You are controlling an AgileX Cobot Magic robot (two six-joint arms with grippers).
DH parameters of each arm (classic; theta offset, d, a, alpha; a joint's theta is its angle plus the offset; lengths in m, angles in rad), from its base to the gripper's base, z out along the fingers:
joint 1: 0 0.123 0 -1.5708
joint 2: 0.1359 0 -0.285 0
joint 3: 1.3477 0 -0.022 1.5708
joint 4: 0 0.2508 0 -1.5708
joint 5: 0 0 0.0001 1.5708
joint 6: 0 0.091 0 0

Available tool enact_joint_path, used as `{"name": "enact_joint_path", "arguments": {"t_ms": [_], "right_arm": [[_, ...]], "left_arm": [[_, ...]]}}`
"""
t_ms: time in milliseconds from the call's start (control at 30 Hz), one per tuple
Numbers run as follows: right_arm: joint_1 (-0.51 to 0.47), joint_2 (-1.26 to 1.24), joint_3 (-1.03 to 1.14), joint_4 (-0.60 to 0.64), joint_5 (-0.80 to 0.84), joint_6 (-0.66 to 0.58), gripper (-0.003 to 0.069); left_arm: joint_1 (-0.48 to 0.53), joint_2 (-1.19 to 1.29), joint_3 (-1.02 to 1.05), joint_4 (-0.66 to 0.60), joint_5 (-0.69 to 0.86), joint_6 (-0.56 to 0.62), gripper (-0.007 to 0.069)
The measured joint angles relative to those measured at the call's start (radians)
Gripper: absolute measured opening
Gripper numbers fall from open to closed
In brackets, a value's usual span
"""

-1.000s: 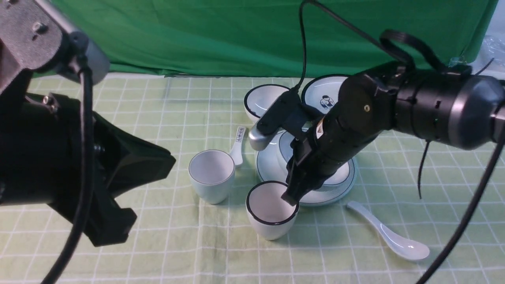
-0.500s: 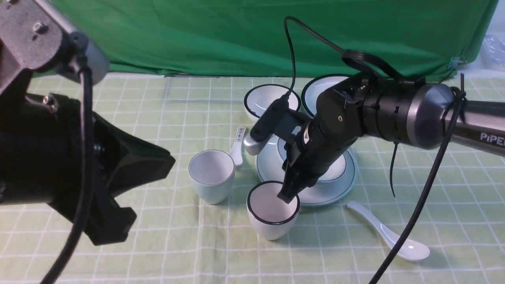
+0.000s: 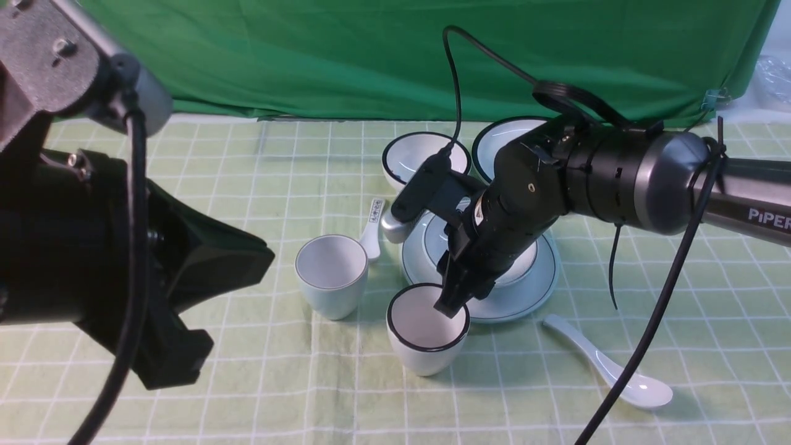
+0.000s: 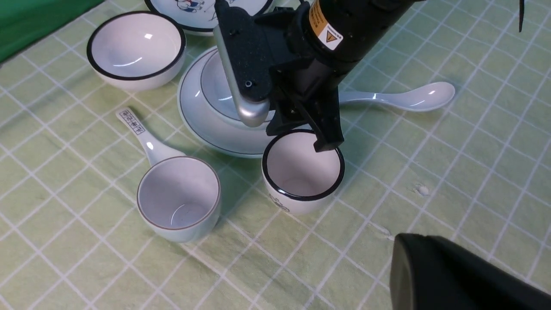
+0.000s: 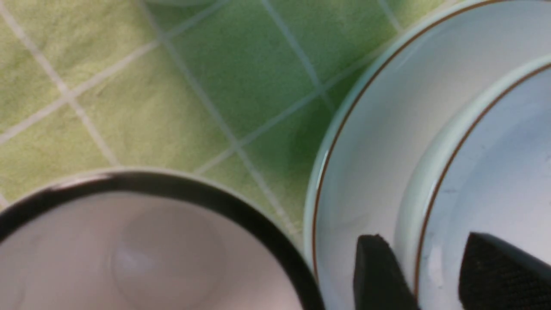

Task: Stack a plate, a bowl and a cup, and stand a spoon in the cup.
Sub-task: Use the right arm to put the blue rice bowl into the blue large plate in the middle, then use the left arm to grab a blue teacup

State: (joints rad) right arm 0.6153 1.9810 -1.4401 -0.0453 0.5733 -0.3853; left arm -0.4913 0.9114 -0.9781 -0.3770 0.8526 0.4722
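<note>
One layer of the stack looks settled: the bowl point(image 3: 522, 262) sits on the plate point(image 3: 537, 296), the right gripper's point(image 5: 430, 262) jaws apart astride its rim. Cup point(image 3: 332, 272) and spoon point(image 3: 609, 364) lie beside, unstacked; the left gripper is closed.

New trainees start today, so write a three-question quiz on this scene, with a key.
1. Which thing does the bowl rest on?
2. True or false: the spoon is already standing in the cup.
3. Fill in the blank: the right gripper has its jaws ______, one on each side of the bowl's rim.

Key: 1. The plate. 2. False; it lies on the checked cloth. 3. Open.
</note>
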Motion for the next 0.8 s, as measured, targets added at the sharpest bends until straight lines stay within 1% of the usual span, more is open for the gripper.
{"name": "enact_joint_path", "arguments": {"t_ms": [133, 467, 600, 667, 733, 800], "right_arm": [[0.000, 0.000, 0.000, 0.000, 0.000, 0.000, 0.0357], [0.000, -0.002, 0.000, -0.001, 0.011, 0.001, 0.0360], [0.000, -0.055, 0.000, -0.002, 0.019, 0.001, 0.0359], [0.000, -0.120, 0.000, -0.003, 0.042, 0.008, 0.0342], [0.000, -0.193, 0.000, -0.003, 0.094, 0.037, 0.0309], [0.000, -0.281, 0.000, -0.003, 0.187, 0.074, 0.0237]], "left_arm": [[0.000, 0.000, 0.000, 0.000, 0.004, 0.000, 0.0002], [0.000, 0.000, 0.000, 0.000, 0.021, 0.000, 0.0002], [0.000, 0.002, 0.000, 0.000, 0.034, 0.000, 0.0002], [0.000, 0.017, -0.001, 0.000, 0.042, 0.000, 0.0002], [0.000, 0.058, -0.004, 0.004, 0.044, 0.000, 0.0002], [-0.001, 0.125, -0.013, 0.016, 0.051, 0.000, 0.0002]]}}
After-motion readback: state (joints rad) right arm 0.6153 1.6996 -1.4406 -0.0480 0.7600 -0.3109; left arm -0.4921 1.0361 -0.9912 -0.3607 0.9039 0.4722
